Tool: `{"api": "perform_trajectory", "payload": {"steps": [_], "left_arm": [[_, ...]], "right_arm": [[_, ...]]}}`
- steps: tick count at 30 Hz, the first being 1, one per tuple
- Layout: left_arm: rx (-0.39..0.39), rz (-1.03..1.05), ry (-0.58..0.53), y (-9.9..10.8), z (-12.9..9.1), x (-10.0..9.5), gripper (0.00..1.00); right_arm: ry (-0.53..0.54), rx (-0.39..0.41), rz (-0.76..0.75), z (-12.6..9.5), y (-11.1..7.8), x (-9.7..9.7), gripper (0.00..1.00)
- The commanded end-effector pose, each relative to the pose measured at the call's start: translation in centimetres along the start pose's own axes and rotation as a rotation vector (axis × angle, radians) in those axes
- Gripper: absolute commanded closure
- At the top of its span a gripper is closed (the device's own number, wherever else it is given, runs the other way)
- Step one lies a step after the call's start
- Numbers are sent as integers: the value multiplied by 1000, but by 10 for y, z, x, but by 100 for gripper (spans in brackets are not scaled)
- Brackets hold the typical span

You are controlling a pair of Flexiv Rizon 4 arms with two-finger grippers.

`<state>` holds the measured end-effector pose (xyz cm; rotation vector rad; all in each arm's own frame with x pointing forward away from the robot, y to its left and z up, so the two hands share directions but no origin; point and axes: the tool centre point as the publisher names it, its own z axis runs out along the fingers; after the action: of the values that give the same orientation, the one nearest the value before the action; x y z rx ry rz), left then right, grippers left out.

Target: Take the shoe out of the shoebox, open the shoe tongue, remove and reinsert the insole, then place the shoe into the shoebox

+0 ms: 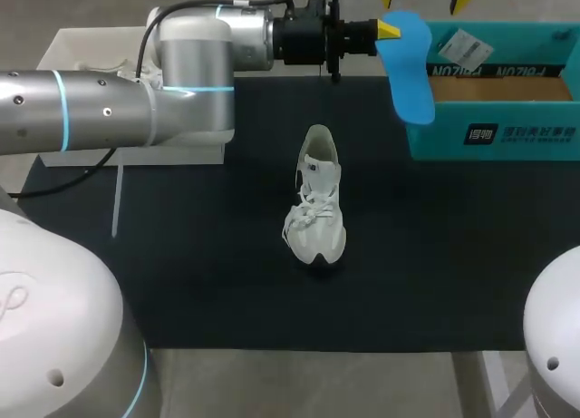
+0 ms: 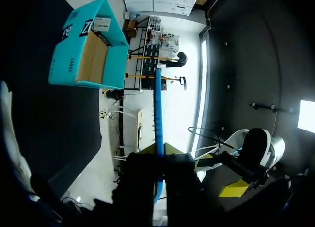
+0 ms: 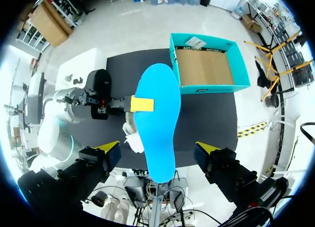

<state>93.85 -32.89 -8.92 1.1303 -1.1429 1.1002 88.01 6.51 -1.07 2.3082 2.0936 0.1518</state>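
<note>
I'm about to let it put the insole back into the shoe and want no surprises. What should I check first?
1. Insole gripped: ok. The left gripper is shut on the blue insole, held in the air beside the shoebox.
2. Shoe upright on the mat, nothing touching it: ok.
3. Tongue pulled open enough: cannot tell.
4. Right gripper free to help: ok, open and holding nothing, high above the table.
5. Shoebox open and empty: ok.

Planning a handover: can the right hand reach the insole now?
Probably yes: the insole hangs ahead of the open right hand, nothing between; the left hand grips only one edge.
</note>
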Motion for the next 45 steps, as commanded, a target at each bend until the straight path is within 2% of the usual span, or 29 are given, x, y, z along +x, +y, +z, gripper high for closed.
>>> {"api": "perform_trajectory", "payload": {"steps": [1, 45], "left_arm": [[-3, 0, -1, 0, -2, 0, 100], [4, -7, 2, 1, -5, 4, 100]], "right_arm": [[0, 8, -3, 1, 1, 3, 0], [0, 8, -3, 1, 1, 3, 0]]}}
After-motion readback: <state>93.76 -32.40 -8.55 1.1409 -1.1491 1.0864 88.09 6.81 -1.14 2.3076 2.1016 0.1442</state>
